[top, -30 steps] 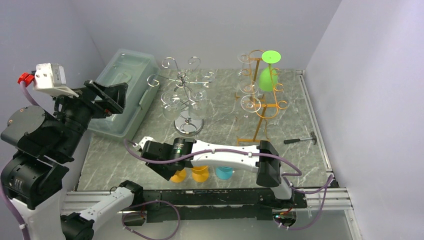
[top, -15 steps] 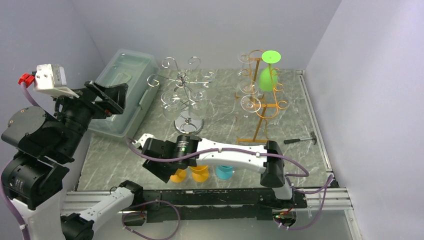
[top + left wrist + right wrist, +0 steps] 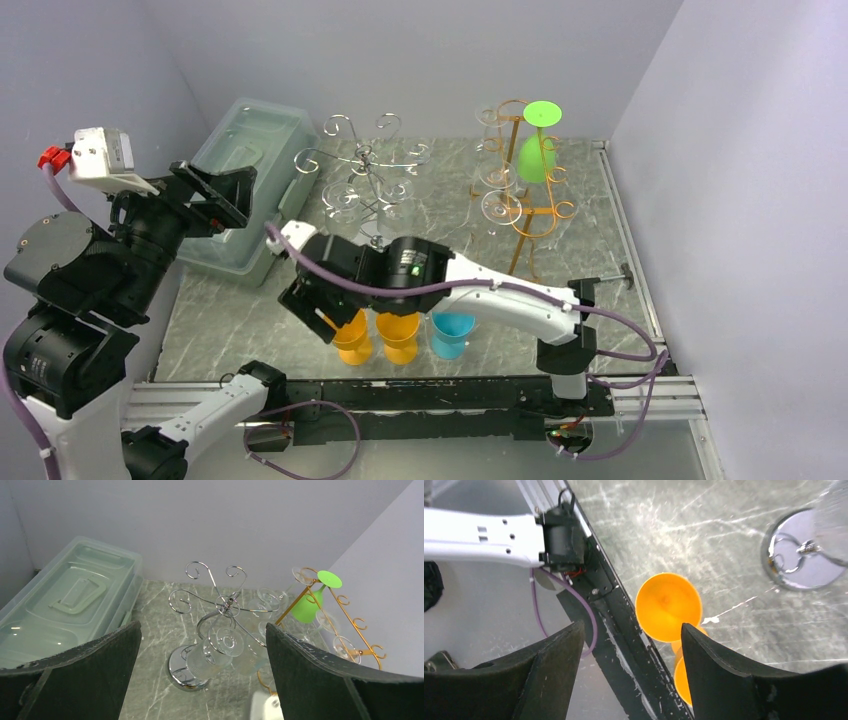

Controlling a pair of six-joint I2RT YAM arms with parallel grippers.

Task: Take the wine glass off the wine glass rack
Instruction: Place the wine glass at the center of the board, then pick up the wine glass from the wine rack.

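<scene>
Right gripper point(image 3: 631, 627) open, empty, over orange plastic glass point(image 3: 668, 606) at near edge. Clear wine glass point(image 3: 210, 657) hangs bowl-down on chrome wire rack point(image 3: 180, 667) just behind it, likely right arm's reach; left gripper point(image 3: 202, 626) wide open, raised, farther off.

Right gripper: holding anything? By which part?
Nothing is held. The right gripper has its fingers spread with nothing gripped between them; the orange glass stands on the table beneath it. The left gripper is open and empty too.
</scene>
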